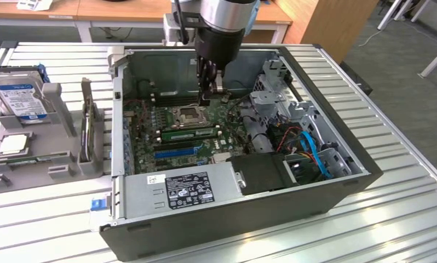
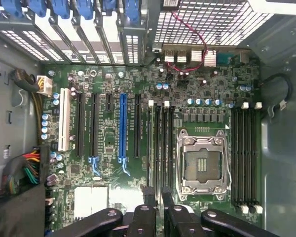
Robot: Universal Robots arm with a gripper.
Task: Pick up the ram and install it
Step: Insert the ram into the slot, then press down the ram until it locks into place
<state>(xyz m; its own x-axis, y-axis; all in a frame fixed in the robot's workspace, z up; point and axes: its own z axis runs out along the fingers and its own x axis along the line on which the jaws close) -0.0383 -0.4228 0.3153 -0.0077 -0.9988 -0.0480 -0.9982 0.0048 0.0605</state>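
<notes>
Inside the open dark-grey metal computer case (image 1: 240,230) on the slatted silver counter (image 1: 394,230), the ram (image 1: 190,133), a long thin green circuit-board stick, stands in a black slot just beside the silver processor socket (image 1: 187,115), on the side toward the long blue slot (image 1: 176,150). The black gripper (image 1: 212,99) hangs over the board near the ram, apart from it, jaws partly spread with nothing between them. The case also holds a grey power supply box (image 1: 182,189) at its near edge and blue cables (image 1: 317,156). On the exterior view's left, a grey plastic rack (image 1: 54,101) carries a blue-labelled hard drive (image 1: 21,101) and an upright card (image 1: 87,129).
</notes>
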